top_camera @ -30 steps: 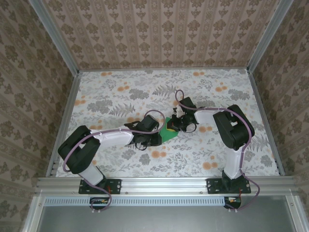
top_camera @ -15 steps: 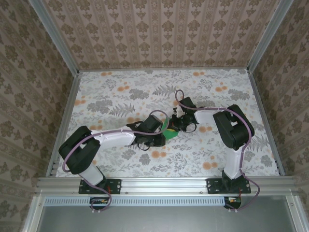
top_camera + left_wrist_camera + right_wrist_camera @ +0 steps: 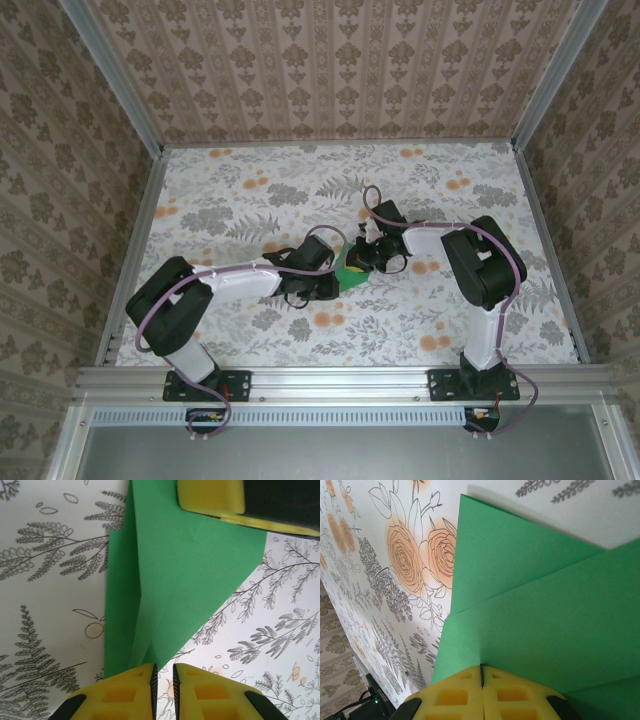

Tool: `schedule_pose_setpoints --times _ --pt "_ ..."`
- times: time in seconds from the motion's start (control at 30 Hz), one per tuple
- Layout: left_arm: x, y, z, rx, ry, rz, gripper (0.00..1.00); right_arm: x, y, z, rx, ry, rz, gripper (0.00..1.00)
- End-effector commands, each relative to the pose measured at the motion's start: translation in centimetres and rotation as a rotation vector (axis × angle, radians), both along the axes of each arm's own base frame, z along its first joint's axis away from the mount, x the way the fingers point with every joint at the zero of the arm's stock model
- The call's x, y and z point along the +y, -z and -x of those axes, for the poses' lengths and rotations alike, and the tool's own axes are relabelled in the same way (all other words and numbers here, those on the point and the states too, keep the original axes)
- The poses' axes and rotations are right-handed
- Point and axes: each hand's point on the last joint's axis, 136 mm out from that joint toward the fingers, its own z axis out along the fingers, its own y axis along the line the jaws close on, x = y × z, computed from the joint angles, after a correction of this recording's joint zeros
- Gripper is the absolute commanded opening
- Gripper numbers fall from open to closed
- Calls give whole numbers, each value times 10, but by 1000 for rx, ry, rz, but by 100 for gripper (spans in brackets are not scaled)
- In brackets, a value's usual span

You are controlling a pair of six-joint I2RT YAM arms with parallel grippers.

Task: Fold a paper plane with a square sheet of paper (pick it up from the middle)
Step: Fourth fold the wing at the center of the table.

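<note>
The square sheet of paper (image 3: 351, 278), bright green and partly folded with a flap creased over, lies flat on the floral tablecloth between both grippers. In the left wrist view the paper (image 3: 185, 570) narrows to a corner that ends at my left gripper (image 3: 164, 666). Its yellow jaws stand a narrow slit apart, with only tablecloth showing in the slit. My right gripper (image 3: 482, 666) is shut, its tips set against the paper (image 3: 545, 620) near a fold edge. One of its fingers (image 3: 210, 495) rests on the sheet's far side. From above, the left gripper (image 3: 332, 281) and right gripper (image 3: 359, 258) nearly meet.
The flower-and-fern tablecloth (image 3: 250, 200) covers the table. Aluminium rails (image 3: 330, 380) run along the near edge and up both sides, and patterned walls enclose the space. Open cloth lies behind and to the left of the grippers.
The left arm has slid right, so its gripper now covers more of the green sheet, and its jaws have narrowed a little. The right arm has not moved.
</note>
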Motion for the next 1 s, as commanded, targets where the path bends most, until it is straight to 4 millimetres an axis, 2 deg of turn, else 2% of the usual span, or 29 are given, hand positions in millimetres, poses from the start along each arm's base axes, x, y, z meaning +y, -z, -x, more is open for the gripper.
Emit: schedule_pose_setpoints --times 0.0,0.97 --pt "12 12 1 18 -20 -41 19 -50 76 40 189 58 287 6" --pt "31 32 4 70 -72 -96 16 -53 78 42 197 57 295 6"
